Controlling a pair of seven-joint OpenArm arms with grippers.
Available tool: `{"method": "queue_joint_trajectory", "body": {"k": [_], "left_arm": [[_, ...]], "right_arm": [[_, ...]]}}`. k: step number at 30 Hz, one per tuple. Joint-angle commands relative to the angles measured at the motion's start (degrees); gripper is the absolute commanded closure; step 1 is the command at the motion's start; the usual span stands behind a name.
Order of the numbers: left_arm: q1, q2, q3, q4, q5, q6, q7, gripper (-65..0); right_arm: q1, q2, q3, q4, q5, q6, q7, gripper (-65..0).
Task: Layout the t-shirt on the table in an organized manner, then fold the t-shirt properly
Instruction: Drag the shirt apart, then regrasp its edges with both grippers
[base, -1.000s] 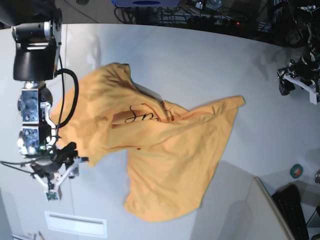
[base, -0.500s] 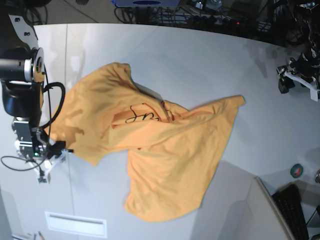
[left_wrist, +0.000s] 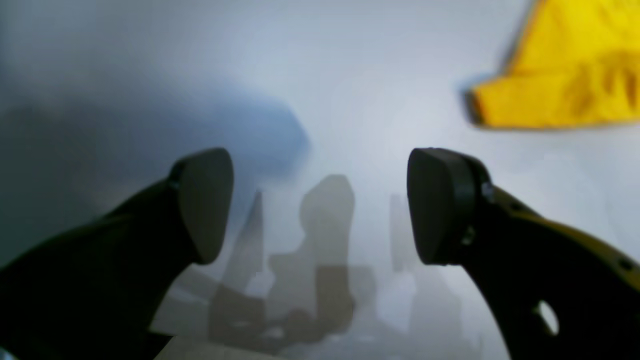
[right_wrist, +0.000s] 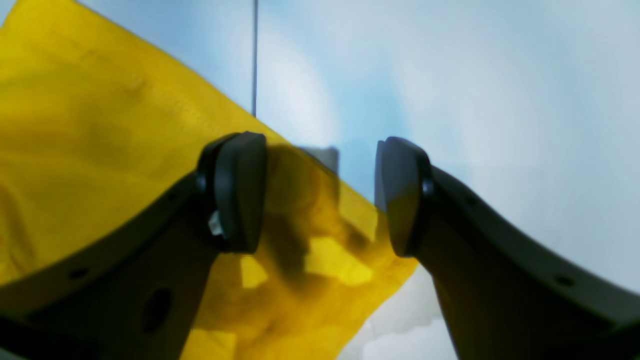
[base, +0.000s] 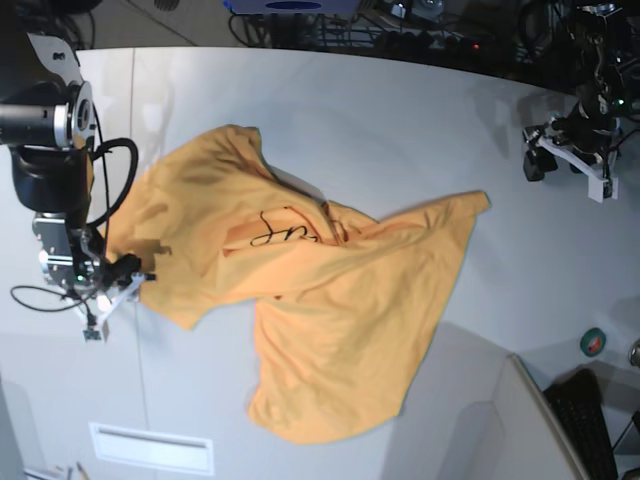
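Note:
The light orange t-shirt (base: 320, 300) lies crumpled and twisted on the white-grey table (base: 400, 110), with black script (base: 283, 232) showing near its middle. My right gripper (base: 115, 298) is open at the shirt's left edge. In the right wrist view its fingers (right_wrist: 240, 200) straddle a corner of the shirt (right_wrist: 100, 150), close above the cloth, gripper (right_wrist: 320, 200) holding nothing. My left gripper (base: 565, 165) is open and empty over bare table, right of the shirt. In the left wrist view the gripper (left_wrist: 320, 205) faces bare table, with a shirt corner (left_wrist: 565, 75) at the upper right.
A green tape roll (base: 594, 342) and a black keyboard (base: 585, 420) lie at the right front. A white label plate (base: 150, 447) sits at the front left. Cables and equipment (base: 420, 30) line the far edge. A table seam (right_wrist: 255, 50) runs past the right gripper.
My right gripper has moved from the front left of the table up to the shirt's left edge. My left gripper has shifted a little toward the shirt. The shirt has not moved.

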Motion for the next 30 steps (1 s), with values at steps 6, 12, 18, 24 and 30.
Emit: {"method": "queue_joint_trajectory", "body": {"k": [6,12,18,24,30], "left_arm": [[1.6,2.9,5.7,6.9,0.1,0.2,-1.2,-51.7],[-3.4,5.1,6.1,5.4,0.1,0.2,-0.8,-51.7],[-10.7,5.4,6.2,-2.8,0.1,0.2,-0.7,-51.2],[-17.0,5.0,12.6,-11.6,-0.2,0.2,0.3,-50.8],[-19.7,5.3,13.9,-15.8,-0.3,0.2,0.5,-34.7]], "right_arm": [[-0.8,0.2,0.0,0.0,-0.7,1.5,-2.7,-7.5],[-0.8,0.1,0.1,0.0,-0.5,6.8,-3.0,0.0],[-0.8,0.1,0.1,0.0,-0.6,6.8,-3.0,0.0],[-0.8,0.1,0.1,0.0,-0.6,6.8,-3.0,0.0],[-0.8,0.3,0.1,0.0,-0.6,6.8,-3.0,0.0]]}}
